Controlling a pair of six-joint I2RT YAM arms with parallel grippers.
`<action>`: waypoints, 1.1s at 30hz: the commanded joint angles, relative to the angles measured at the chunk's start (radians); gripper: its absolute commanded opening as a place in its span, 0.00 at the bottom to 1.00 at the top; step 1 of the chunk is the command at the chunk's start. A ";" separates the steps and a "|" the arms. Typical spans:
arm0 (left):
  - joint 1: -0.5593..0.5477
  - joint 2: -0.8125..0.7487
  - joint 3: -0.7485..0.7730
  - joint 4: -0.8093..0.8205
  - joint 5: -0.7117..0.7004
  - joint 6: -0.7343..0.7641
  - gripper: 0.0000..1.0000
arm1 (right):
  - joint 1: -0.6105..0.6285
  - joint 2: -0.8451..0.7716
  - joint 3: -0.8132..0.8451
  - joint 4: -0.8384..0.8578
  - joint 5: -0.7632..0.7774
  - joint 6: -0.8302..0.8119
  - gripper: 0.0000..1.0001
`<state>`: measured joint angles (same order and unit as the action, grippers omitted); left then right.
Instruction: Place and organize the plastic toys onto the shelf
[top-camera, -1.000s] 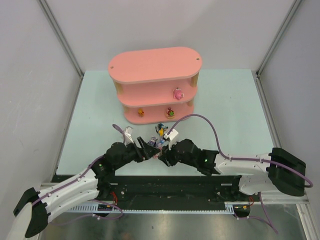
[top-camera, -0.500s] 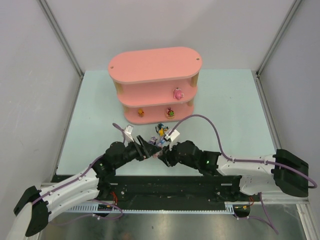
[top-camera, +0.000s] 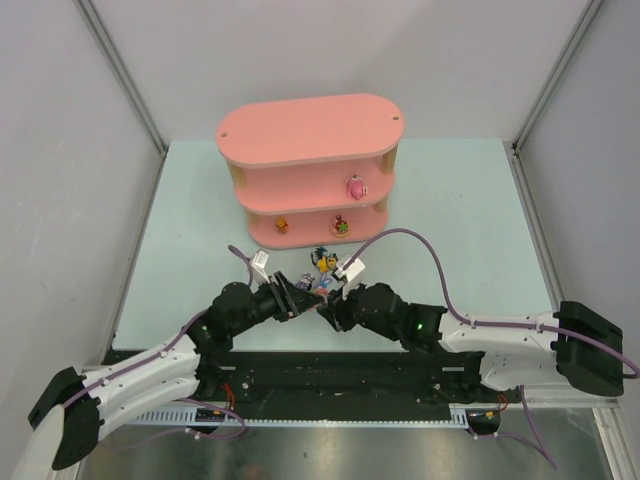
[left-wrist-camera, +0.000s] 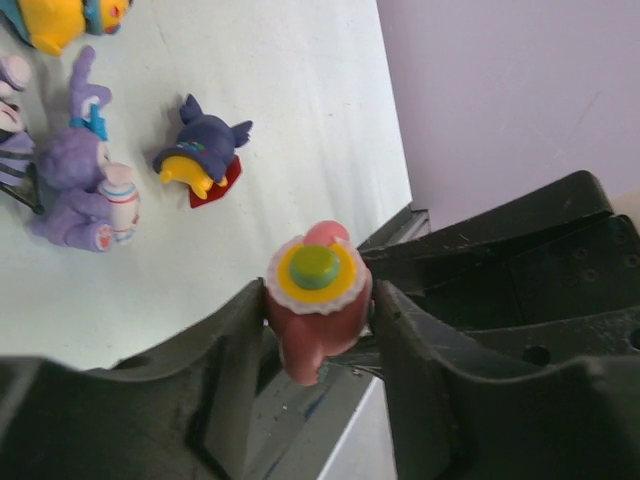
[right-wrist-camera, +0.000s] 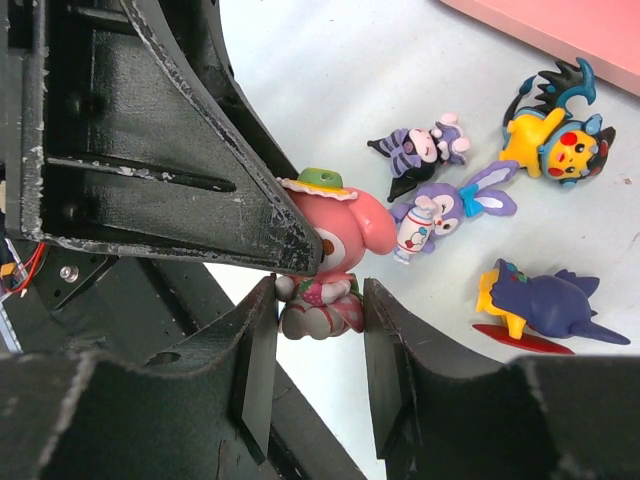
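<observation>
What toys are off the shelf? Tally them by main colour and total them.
Purple: 2, rabbit and striped figurine
Yellow: 1, black-crested figurine
Dark blue: 1, red-based figurine
Pink: 1, green-hatted figurine
Total: 5

Place: robot lab test cell | Seen: plain grey panel walls (top-camera: 300, 50) on three sides; metal frame posts (top-camera: 120, 75) at 11 and 1 o'clock; pale green tabletop (top-camera: 450, 200); two cabled arms (top-camera: 150, 375) bolted to a rail (top-camera: 340, 378) at 6 o'clock
</observation>
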<state>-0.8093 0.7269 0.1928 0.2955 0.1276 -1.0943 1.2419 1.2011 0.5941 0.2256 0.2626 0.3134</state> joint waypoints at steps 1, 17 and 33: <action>-0.005 0.009 0.004 0.071 0.038 -0.003 0.47 | 0.008 -0.020 0.001 0.073 0.036 0.012 0.00; -0.002 -0.009 -0.041 0.195 0.066 0.073 0.00 | -0.082 -0.136 0.001 -0.011 -0.314 0.004 0.81; 0.005 -0.092 -0.032 0.284 0.250 0.214 0.00 | -0.348 -0.279 0.001 -0.137 -0.799 0.041 0.77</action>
<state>-0.8082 0.6437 0.1261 0.4919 0.2886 -0.9421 0.9253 0.9455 0.5861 0.1036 -0.3794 0.3294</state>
